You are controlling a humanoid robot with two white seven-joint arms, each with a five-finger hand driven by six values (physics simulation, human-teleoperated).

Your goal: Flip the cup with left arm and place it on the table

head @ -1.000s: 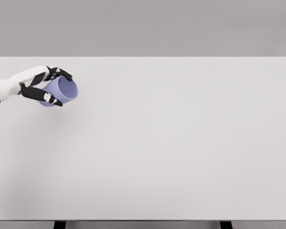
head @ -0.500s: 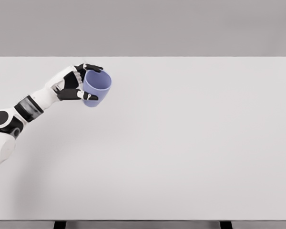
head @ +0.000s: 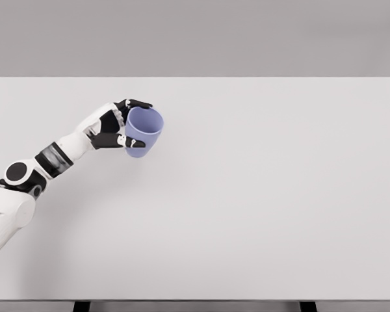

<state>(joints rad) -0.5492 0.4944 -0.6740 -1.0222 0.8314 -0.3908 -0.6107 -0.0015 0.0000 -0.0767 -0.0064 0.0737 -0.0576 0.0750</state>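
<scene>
Single view only, from head camera. Looks forward and down across table (head: 247,208) from the near long edge; whole top in frame, far edge high up, plain grey backdrop beyond. Moderately far, no close detail. Left arm (head: 32,179) enters at lower left. Two dark shapes at bottom edge, probably table legs. No second view for overlap.

Plain grey wall (head: 195,36) behind white table (head: 247,214).
</scene>
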